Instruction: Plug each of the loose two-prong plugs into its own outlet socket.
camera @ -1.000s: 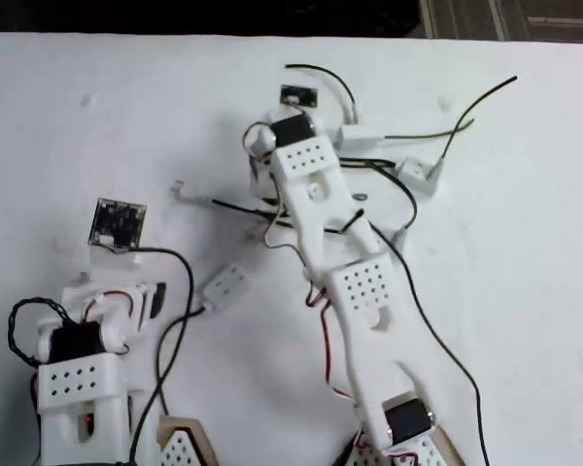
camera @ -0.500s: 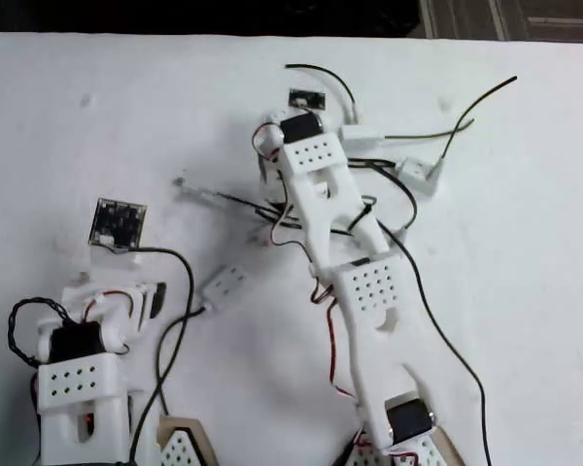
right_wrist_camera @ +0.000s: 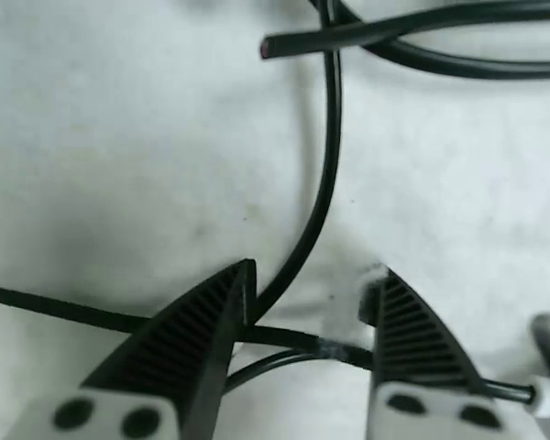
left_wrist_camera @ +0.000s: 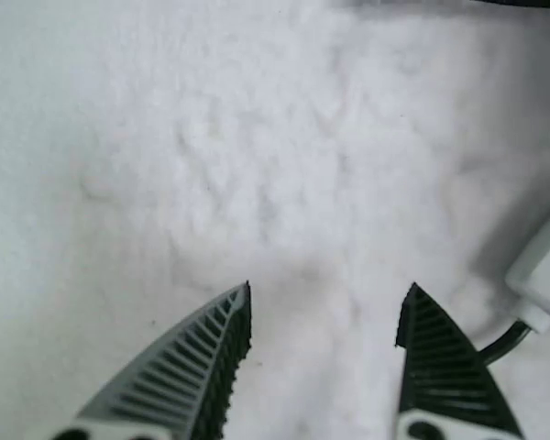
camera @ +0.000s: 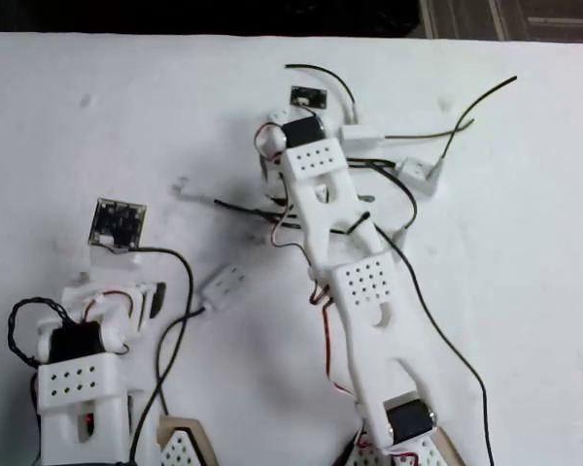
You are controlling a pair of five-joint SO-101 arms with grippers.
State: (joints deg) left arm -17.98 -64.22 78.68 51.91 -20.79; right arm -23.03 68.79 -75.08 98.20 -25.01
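Forward, right gripper [right_wrist_camera: 312, 275] astride cable [right_wrist_camera: 326, 183], left gripper [left_wrist_camera: 328, 293] parted

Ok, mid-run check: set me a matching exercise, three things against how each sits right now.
Things:
1. left gripper
2. right gripper
3. white block

States:
A. lying on the table, black cord attached
B. jaws open over black cables
C. jaws open over bare table

Pairs: 1-C, 2-B, 3-A
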